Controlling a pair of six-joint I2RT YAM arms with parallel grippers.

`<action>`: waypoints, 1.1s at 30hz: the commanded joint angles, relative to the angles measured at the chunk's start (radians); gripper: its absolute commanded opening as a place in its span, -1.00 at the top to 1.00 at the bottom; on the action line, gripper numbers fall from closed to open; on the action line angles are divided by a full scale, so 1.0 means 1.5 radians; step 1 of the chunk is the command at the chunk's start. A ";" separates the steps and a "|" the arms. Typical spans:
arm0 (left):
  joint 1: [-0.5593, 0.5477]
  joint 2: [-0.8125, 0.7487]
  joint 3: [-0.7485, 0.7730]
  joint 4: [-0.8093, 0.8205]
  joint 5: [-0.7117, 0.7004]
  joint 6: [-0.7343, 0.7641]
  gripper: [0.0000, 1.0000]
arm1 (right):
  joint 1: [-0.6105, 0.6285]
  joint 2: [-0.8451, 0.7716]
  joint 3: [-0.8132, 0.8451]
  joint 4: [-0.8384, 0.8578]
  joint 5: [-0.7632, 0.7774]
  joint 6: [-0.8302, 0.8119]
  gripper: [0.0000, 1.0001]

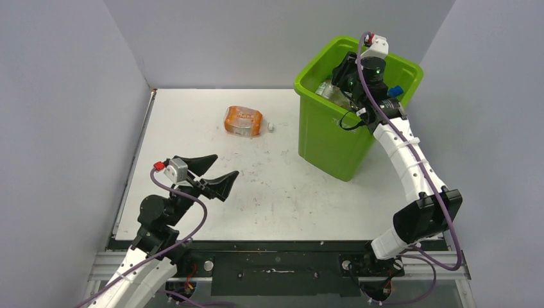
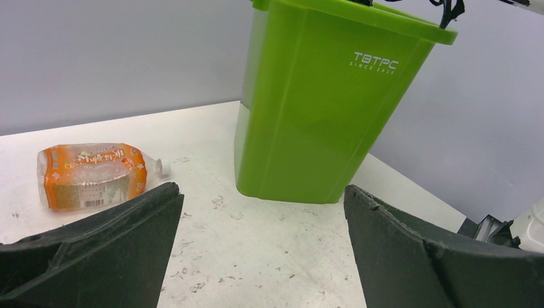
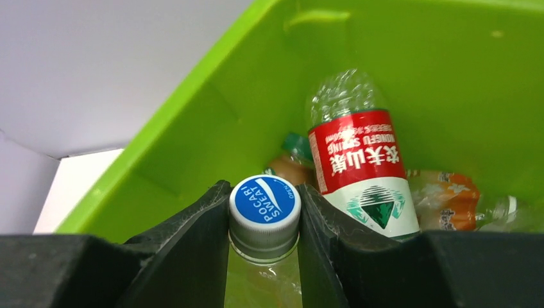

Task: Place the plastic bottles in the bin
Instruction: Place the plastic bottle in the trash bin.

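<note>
The lime-green bin (image 1: pixel 333 138) stands at the back right of the table. My right gripper (image 3: pixel 264 221) is down inside the bin's mouth, shut on the neck of a clear bottle with a blue-and-white cap (image 3: pixel 265 204). Below it in the bin (image 3: pixel 192 128) lie a red-and-white labelled bottle (image 3: pixel 359 167) and orange-labelled ones (image 3: pixel 442 199). One crushed orange-labelled bottle (image 1: pixel 243 121) lies on the table left of the bin, its white cap pointing right. My left gripper (image 1: pixel 215 175) hovers open near the front left, well short of that bottle (image 2: pixel 90 174).
Grey walls enclose the white table (image 1: pixel 269 192) on the left, back and right. The bin's side (image 2: pixel 321 122) fills the upper middle of the left wrist view. A black rail (image 1: pixel 276 263) runs along the near edge.
</note>
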 commanded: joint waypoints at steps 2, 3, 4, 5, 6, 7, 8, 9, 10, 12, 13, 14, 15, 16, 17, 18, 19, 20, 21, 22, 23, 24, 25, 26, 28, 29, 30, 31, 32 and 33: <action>-0.002 0.014 0.036 0.001 0.003 0.002 -0.92 | 0.000 -0.049 -0.050 -0.046 0.013 -0.035 0.89; -0.002 0.018 0.037 0.001 0.007 0.002 -0.92 | -0.001 -0.052 -0.052 -0.054 0.014 -0.038 0.88; -0.002 0.021 0.038 -0.001 0.008 0.001 -0.93 | -0.001 -0.057 -0.056 -0.061 0.016 -0.038 0.75; -0.002 0.023 0.039 -0.002 0.009 0.001 -0.93 | -0.001 -0.063 -0.059 -0.063 0.016 -0.039 0.45; -0.002 0.024 0.039 -0.002 0.009 0.001 -0.92 | -0.001 -0.069 -0.059 -0.061 0.016 -0.038 0.13; -0.002 0.025 0.039 -0.003 0.008 0.001 -0.92 | -0.002 -0.076 -0.056 -0.061 0.015 -0.037 -0.16; -0.002 0.025 0.038 -0.004 0.006 0.001 -0.92 | -0.002 -0.078 -0.045 -0.066 0.015 -0.035 -0.38; -0.002 0.025 0.038 -0.004 0.003 0.001 -0.92 | -0.002 -0.077 -0.023 -0.076 0.015 -0.033 -0.50; -0.002 0.025 0.038 -0.005 0.000 0.001 -0.92 | -0.002 -0.073 0.007 -0.090 0.016 -0.029 -0.60; -0.002 0.027 0.038 -0.010 -0.008 0.002 -0.92 | -0.002 -0.065 0.083 -0.118 0.013 -0.020 -0.69; -0.002 0.028 0.039 -0.012 -0.014 0.002 -0.93 | -0.002 -0.064 0.114 -0.129 0.010 -0.014 -0.73; -0.002 0.029 0.039 -0.015 -0.023 0.003 -0.92 | 0.000 -0.065 0.139 -0.137 0.007 -0.007 -0.75; -0.002 0.033 0.040 -0.019 -0.035 0.002 -0.93 | 0.004 -0.070 0.159 -0.142 0.005 0.002 -0.76; -0.002 0.036 0.042 -0.028 -0.061 -0.002 -0.93 | 0.011 -0.080 0.167 -0.143 0.005 0.012 -0.78; -0.002 0.042 0.044 -0.040 -0.091 -0.008 -0.93 | 0.018 -0.095 0.168 -0.138 0.004 0.021 -0.79; -0.002 0.048 0.046 -0.051 -0.121 -0.014 -0.92 | 0.027 -0.110 0.165 -0.133 -0.001 0.031 -0.83; -0.002 0.056 0.050 -0.065 -0.163 -0.021 -0.93 | 0.035 -0.131 0.162 -0.128 -0.011 0.039 -0.85; -0.002 0.064 0.055 -0.080 -0.201 -0.034 -0.92 | 0.043 -0.149 0.156 -0.124 -0.025 0.044 -0.86; -0.002 0.075 0.063 -0.097 -0.240 -0.045 -0.92 | 0.051 -0.170 0.141 -0.114 -0.047 0.049 -0.86; -0.001 0.089 0.073 -0.115 -0.269 -0.055 -0.92 | 0.060 -0.194 0.117 -0.095 -0.084 0.054 -0.87; 0.000 0.103 0.085 -0.130 -0.287 -0.065 -0.92 | 0.067 -0.225 0.083 -0.064 -0.123 0.060 -0.87; 0.001 0.120 0.096 -0.146 -0.301 -0.079 -0.92 | 0.073 -0.255 0.041 -0.027 -0.172 0.066 -0.86; 0.002 0.137 0.104 -0.152 -0.310 -0.099 -0.92 | 0.079 -0.286 -0.003 0.009 -0.216 0.075 -0.86; 0.006 0.157 0.109 -0.153 -0.317 -0.124 -0.93 | 0.083 -0.310 -0.045 0.037 -0.257 0.085 -0.86; 0.025 0.205 0.121 -0.147 -0.294 -0.193 -0.92 | 0.091 -0.350 -0.117 0.080 -0.331 0.097 -0.86; 0.040 0.238 0.132 -0.139 -0.263 -0.223 -0.92 | 0.093 -0.365 -0.148 0.096 -0.358 0.102 -0.86; 0.052 0.291 0.143 -0.121 -0.221 -0.252 -0.92 | 0.094 -0.381 -0.180 0.112 -0.380 0.104 -0.86; 0.060 0.321 0.158 -0.106 -0.195 -0.280 -0.92 | 0.096 -0.396 -0.211 0.126 -0.397 0.104 -0.86; 0.061 0.381 0.175 -0.092 -0.189 -0.310 -0.92 | 0.097 -0.408 -0.240 0.141 -0.411 0.104 -0.86; 0.059 0.422 0.195 -0.077 -0.193 -0.343 -0.92 | 0.098 -0.420 -0.266 0.152 -0.424 0.104 -0.86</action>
